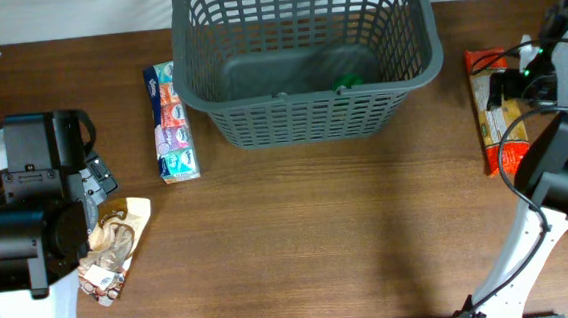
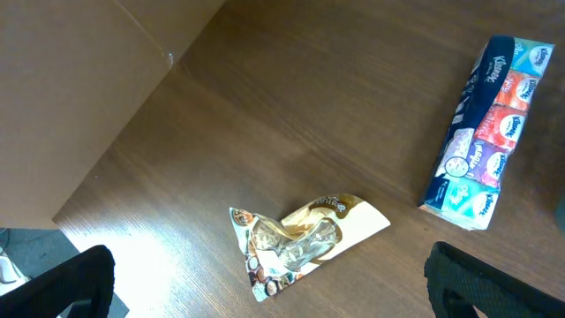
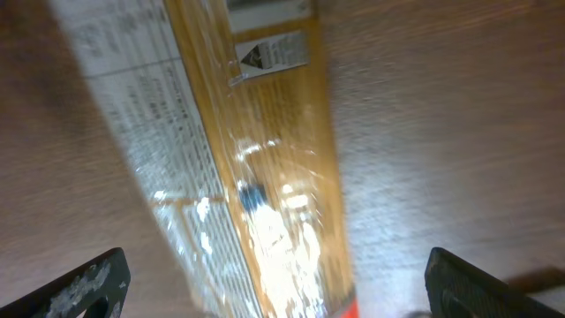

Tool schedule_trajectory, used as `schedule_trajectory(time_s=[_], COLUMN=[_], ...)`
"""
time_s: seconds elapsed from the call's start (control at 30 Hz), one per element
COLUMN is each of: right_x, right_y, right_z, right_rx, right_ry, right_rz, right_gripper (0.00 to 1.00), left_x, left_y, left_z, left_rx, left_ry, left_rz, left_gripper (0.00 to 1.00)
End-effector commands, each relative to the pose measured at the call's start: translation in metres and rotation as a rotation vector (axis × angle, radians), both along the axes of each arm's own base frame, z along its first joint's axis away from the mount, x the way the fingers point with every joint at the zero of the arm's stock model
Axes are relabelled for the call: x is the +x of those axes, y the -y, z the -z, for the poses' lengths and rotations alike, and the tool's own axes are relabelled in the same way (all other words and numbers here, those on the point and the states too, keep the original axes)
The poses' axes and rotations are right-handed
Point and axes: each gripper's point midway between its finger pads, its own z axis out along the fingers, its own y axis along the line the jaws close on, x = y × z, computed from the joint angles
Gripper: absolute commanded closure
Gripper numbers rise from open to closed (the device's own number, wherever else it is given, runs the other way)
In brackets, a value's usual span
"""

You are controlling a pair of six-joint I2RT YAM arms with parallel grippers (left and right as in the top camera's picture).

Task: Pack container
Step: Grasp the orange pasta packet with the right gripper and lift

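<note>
A dark brown wood-grain table [image 1: 300, 238] fills nearly the whole overhead frame, a pale white strip [image 1: 53, 15] showing beyond its far edge at the top. In the left wrist view, bright glare [image 2: 168, 265] washes the table's lower left, a plain brown panel [image 2: 71, 88] at upper left.

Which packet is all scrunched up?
The gold-and-white snack bag, which lies wrinkled and twisted. The blue tissue pack keeps a neat block shape, and the long orange packet lies flat.
</note>
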Motion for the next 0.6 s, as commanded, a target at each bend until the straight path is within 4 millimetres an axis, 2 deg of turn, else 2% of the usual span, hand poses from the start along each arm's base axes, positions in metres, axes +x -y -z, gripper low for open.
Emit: schedule_trajectory(time_s=[0.0, 0.43, 0.57], right_x=[-0.004, -0.006, -0.01], right_y=[-0.002, -0.003, -0.005], right_z=[0.017, 0.028, 0.041], right_rx=[-0.006, 0.015, 0.029], right_ry=[-0.05, -0.076, -0.103], right_rz=[-0.013, -0.1, -0.099], right_gripper=[0.01, 0.01, 0.01], left_x=[-0.001, -0.001, -0.001], left_y=[-0.001, -0.001, -0.001], left_z=[-0.004, -0.004, -0.004], left_rx=[-0.004, -0.004, -0.004], left_ry=[0.016, 0.016, 0.016], left_rz=[-0.005, -0.005, -0.005], left_gripper=[0.0, 0.0, 0.0])
